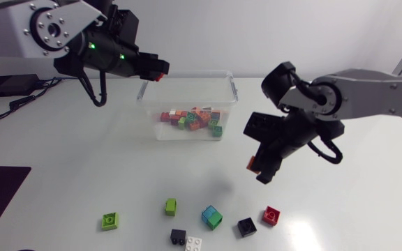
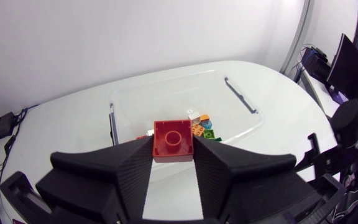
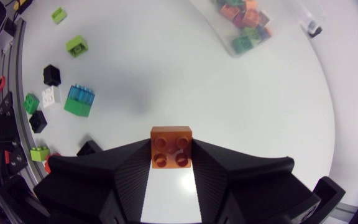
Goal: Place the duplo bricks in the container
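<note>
My left gripper hangs over the near-left rim of the clear container, shut on a red duplo brick. In the left wrist view that red brick sits with its hollow underside facing the camera between the fingers, with the container below and ahead. My right gripper hovers above the table to the right of the container, shut on an orange brick. The right wrist view shows this orange brick clamped from both sides, the container far ahead.
Several bricks lie inside the container. Loose on the front of the table are a green brick, a lime one, a blue-green pair, black bricks, a red one and a white one.
</note>
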Action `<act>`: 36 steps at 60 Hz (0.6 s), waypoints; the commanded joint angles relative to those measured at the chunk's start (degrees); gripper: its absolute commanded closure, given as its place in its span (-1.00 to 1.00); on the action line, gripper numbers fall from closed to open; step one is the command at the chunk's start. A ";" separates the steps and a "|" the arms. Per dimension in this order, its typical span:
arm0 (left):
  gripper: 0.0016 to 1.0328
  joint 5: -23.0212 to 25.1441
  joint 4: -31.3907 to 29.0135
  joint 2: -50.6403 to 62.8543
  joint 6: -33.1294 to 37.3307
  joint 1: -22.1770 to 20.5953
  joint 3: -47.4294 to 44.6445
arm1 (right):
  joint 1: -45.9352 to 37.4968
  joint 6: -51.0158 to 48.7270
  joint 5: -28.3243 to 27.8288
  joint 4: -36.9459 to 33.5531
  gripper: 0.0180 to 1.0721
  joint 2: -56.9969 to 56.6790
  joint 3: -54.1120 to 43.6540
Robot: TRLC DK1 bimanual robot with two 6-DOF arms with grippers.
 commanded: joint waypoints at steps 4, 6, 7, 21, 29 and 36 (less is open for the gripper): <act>0.42 0.34 2.22 6.18 -2.04 1.32 3.64 | -0.38 3.96 -2.17 -1.64 0.38 -0.87 6.13; 0.42 0.34 3.10 7.67 -2.04 1.67 4.70 | -0.47 4.93 -2.79 -1.47 0.38 -0.60 7.80; 0.42 0.34 3.27 8.46 -2.04 1.76 5.31 | -0.47 5.19 -3.05 -1.38 0.38 -0.52 8.24; -0.05 0.51 2.40 16.73 -1.25 3.16 14.45 | -0.03 10.81 -3.84 2.05 0.38 2.03 15.80; -0.45 0.51 -0.68 16.64 1.82 2.90 17.62 | 0.06 13.54 -3.84 4.42 0.38 3.97 20.46; -0.62 0.42 -4.37 14.00 6.66 2.73 18.58 | -1.00 16.26 -4.37 7.50 0.38 6.25 24.33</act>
